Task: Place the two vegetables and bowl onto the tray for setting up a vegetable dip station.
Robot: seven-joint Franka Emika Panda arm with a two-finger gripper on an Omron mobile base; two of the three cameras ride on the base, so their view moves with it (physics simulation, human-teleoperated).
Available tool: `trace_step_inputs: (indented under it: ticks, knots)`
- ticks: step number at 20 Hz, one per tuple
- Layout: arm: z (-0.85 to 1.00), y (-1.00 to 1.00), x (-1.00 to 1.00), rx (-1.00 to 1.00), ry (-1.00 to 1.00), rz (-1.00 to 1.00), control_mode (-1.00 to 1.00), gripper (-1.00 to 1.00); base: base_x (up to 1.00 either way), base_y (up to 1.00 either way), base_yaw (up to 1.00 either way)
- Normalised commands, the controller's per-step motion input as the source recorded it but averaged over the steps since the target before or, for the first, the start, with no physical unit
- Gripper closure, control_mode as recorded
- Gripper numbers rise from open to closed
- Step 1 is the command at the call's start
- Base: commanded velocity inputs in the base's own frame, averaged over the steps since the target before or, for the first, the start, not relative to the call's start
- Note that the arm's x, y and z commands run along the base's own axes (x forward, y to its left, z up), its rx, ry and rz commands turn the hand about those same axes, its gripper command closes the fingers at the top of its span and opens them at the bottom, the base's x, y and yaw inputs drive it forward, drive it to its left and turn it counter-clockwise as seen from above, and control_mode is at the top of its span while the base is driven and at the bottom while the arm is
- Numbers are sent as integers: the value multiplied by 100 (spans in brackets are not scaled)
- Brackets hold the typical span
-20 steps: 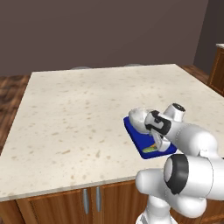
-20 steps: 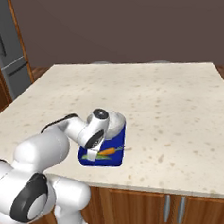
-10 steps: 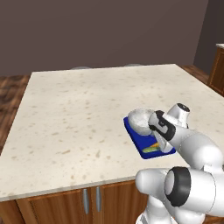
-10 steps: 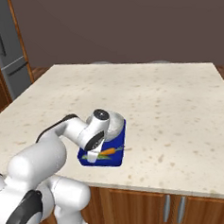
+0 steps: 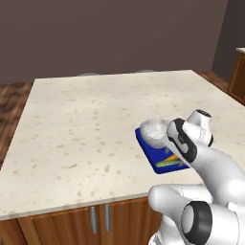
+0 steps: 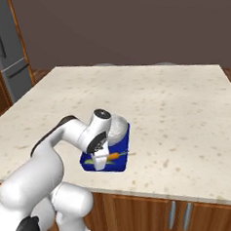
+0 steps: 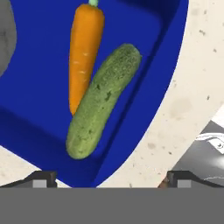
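Tray (image 7: 39,109) sits on the counter (image 5: 86,124), near the front edge on the robot's side, rim close to that edge but not over it. Bowl (image 5: 154,131) on the tray's far end, inside the rim. Carrot (image 7: 84,52) and cucumber (image 7: 104,99) lying flat on the near end, side by side and touching along part of their length; cucumber's lower tip close to the tray's corner rim, carrot's green top pointing away from the camera. All three inside the rim in the hand view and right base view.

Gripper (image 7: 109,177) low over the near end of the tray, directly above the vegetables. Fingertips (image 7: 41,178) set wide apart at the bottom corners of the hand view, nothing between them, not touching either vegetable.

Large bare stretch of counter to the left, right and far side of the tray. Arm wrist hangs over the tray's near rim in both base views, hiding part of it.

No brands, labels or readable writing anywhere
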Motion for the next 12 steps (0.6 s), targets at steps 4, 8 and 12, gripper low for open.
trace_step_inputs:
  ticks: [4, 8, 12]
  knots:
    - [27, 0, -47, -24, 0, 56, -100, -100, 0, 0, 0]
    - [20, 0, -54, -15, -9, 41, -100, -100, 0, 0, 0]
    - [15, 0, -56, -4, -15, 38, -100, -100, 0, 0, 0]
